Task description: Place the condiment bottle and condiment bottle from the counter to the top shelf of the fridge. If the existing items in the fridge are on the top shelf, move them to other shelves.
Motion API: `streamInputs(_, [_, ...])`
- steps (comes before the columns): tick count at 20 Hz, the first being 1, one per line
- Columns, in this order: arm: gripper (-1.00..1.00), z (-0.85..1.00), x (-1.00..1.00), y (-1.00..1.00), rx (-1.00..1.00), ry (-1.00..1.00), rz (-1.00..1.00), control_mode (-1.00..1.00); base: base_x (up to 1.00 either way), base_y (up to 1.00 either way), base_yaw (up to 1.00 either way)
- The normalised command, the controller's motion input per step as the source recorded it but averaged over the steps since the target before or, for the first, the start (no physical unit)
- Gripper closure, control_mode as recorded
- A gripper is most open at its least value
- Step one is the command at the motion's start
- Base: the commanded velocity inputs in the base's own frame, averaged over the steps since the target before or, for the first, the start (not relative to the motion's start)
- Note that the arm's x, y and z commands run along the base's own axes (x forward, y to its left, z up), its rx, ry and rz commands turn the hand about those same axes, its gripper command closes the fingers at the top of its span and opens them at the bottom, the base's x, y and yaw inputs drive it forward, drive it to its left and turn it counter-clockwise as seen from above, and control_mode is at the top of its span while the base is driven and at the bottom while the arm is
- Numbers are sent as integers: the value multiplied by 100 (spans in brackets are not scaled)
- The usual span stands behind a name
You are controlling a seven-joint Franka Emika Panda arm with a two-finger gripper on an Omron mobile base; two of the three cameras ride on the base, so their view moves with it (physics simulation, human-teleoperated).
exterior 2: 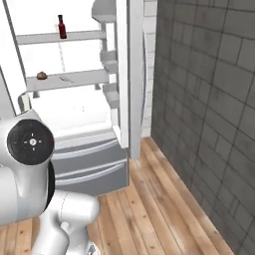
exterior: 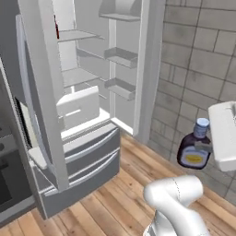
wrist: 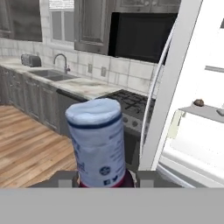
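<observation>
Claw [exterior: 206, 146] grips a dark brown, white-capped syrup bottle [exterior: 194, 146] upright, right of the open white fridge [exterior: 83, 106].

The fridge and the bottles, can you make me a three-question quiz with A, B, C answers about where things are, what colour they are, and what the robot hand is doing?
1. Where does the small dark red bottle stand?
A. top fridge shelf
B. floor
C. drawer

2. What colour is the cap of the brown syrup-style bottle?
A. green
B. pale blue
C. black

3. What is the gripper doing?
A. hanging open
B. pushing a drawer
C. holding the brown bottle

Answers: 1 A, the right base view shows it on the highest white shelf. 2 B, the cap looks pale blue in the left base view. 3 C, the bottle sits between the fingers, off the floor.
</observation>
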Motion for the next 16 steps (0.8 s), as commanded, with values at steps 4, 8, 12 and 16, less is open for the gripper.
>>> streamInputs(4, [100, 0, 0, 0, 0, 0, 0, 100, 58, -34, 37])
streamInputs(8, [100, 0, 0, 0, 0, 0, 0, 100, 45, -10, 31])
streamInputs(12, [100, 0, 0, 0, 0, 0, 0, 100, 39, 0, 28])
streamInputs(16, [100, 0, 0, 0, 0, 0, 0, 100, 46, 0, 24])
